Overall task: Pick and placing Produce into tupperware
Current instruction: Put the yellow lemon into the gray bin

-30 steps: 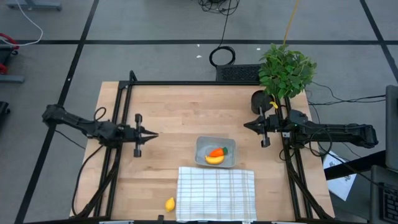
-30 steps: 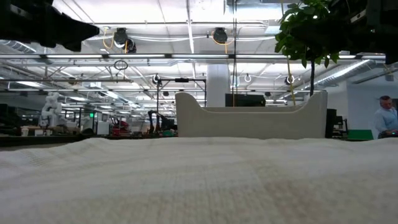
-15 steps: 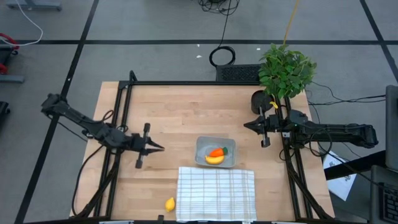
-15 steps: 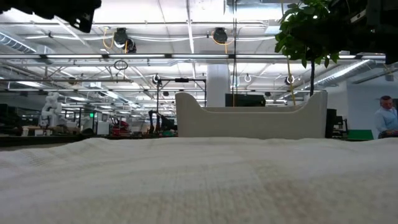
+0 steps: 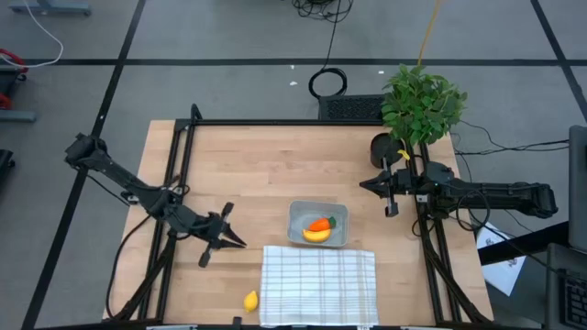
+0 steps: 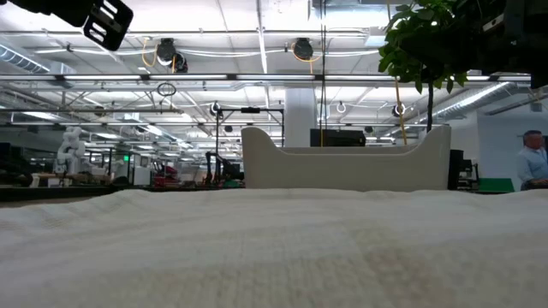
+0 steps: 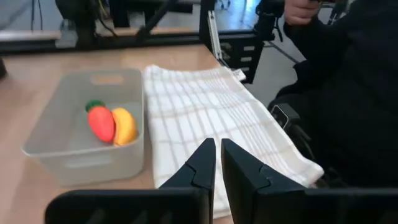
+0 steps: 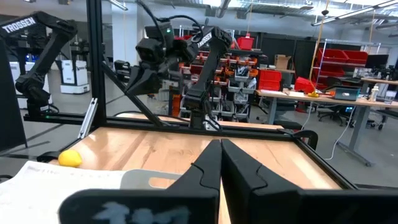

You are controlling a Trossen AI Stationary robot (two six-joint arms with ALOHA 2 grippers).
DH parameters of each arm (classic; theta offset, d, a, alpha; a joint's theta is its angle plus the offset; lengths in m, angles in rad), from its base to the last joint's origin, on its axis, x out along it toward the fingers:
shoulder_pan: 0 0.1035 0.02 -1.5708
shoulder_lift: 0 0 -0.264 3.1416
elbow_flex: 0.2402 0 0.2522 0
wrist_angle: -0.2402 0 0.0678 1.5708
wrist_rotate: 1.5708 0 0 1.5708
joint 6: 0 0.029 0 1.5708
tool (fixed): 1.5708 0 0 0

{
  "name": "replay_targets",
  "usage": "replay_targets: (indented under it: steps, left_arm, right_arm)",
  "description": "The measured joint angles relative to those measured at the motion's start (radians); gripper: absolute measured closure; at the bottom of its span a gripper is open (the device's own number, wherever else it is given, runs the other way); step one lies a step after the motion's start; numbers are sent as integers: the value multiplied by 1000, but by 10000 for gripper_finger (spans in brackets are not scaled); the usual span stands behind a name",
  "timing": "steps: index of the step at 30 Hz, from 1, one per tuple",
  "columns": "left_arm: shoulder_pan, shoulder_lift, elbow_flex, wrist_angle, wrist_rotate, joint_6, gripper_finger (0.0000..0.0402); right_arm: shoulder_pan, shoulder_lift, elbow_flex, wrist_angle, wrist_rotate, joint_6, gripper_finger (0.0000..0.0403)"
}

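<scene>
- Your left claw (image 5: 237,244) hangs above the tabletop (image 5: 266,170) at about 8 o'clock from the tupperware (image 5: 297,233), near the checked cloth's (image 5: 318,284) far-left corner. Fingers are nearly together with only a thin slit between them, and nothing is held. The tips point toward the cloth and the tub.
- In the left wrist view you see that claw's (image 7: 217,148) dark fingers (image 7: 200,163) close together, with the cloth (image 7: 205,118) and the tub (image 7: 81,149) lying beyond them.
- Your right claw (image 5: 363,185) waits at about 2 o'clock from the tupperware, well apart from it, beside the base of the potted plant (image 5: 420,105). Fingers are fully closed and empty; the right wrist view shows the two fingers (image 8: 208,163) pressed together.
- The tupperware sits right of the tabletop's centre, its near edge touching or just beside the cloth's far edge.
- Inside it you find the orange carrot (image 5: 319,224), green top toward 2 o'clock, and the yellow banana (image 5: 315,236) just beside it on the near side. The left wrist view shows the carrot (image 7: 101,123) and banana (image 7: 124,125) lying side by side, touching.
- The lemon piece (image 5: 250,301) lies on the bare tabletop outside the tub, at about 7 o'clock from it, just beside the cloth's left edge near the front. It also shows in the right wrist view (image 8: 69,158).
- In the low view the cloth (image 6: 274,248) fills the foreground, with the tub's wall (image 6: 342,167) rising behind it.
</scene>
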Motion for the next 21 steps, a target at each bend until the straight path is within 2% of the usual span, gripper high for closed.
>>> replay_targets:
  steps: [6,10,16,21]
  left_arm:
    - [-15,106,49,-1,68,-90,371]
    - [-20,161,76,2,72,-165,371]
    - [-34,223,100,2,65,-362,370]
    - [-100,289,114,3,62,-517,371]
  right_arm:
    - [0,0,0,-14,0,0,403]
    - [0,0,0,-14,0,1,403]
    - [0,0,0,-10,0,-18,403]
    - [0,1,0,-8,0,-19,403]
